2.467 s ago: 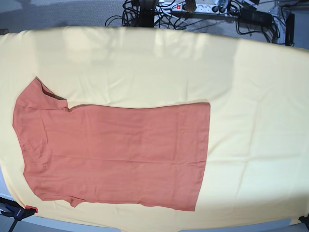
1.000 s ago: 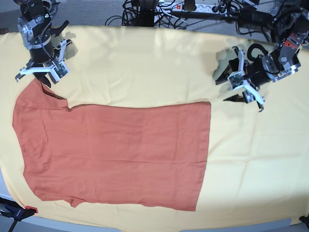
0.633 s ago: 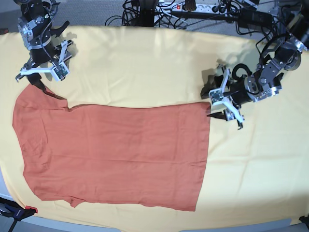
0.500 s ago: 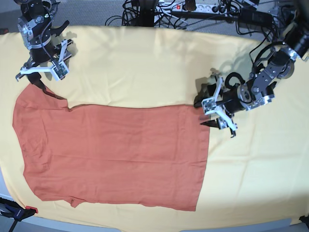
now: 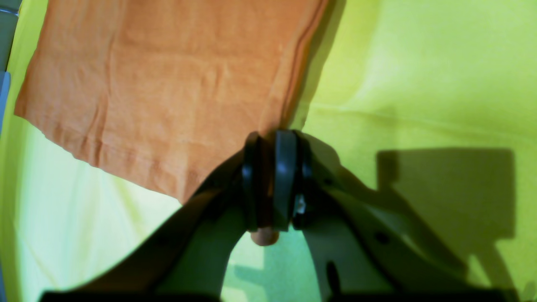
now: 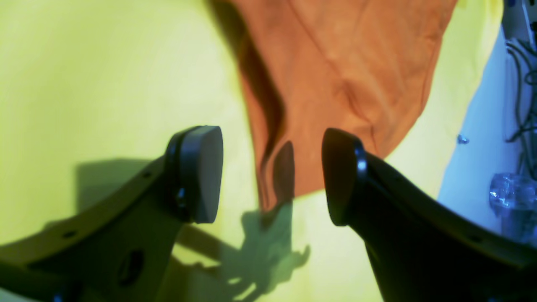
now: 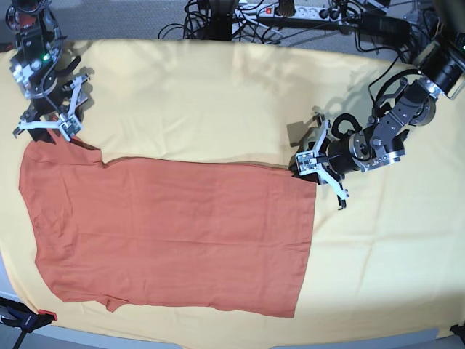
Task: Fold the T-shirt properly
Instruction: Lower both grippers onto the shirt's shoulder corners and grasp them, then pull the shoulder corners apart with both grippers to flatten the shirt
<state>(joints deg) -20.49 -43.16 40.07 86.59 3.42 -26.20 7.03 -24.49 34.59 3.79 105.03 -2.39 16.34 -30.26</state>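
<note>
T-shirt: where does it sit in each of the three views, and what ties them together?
Base: T-shirt fills the lower left, on the yellow cloth.
Left wrist: upper left, its corner pinched in the left gripper.
Right wrist: top centre, its edge hanging between the open jaws of the right gripper.
Shared landmark: the yellow cloth.

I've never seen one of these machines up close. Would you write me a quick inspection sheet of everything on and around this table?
Surface: pale-yellow cloth covering the table.
Job's things: orange T-shirt lying flat, unfolded.
Clutter: nothing seen.
Tools: left tool pinched shut on the T-shirt's hem corner; right tool open, straddling the sleeve edge.
Cables: black tangle and a power strip behind the table.
Surroundings: grey floor; red clamp at the near edge.
</note>
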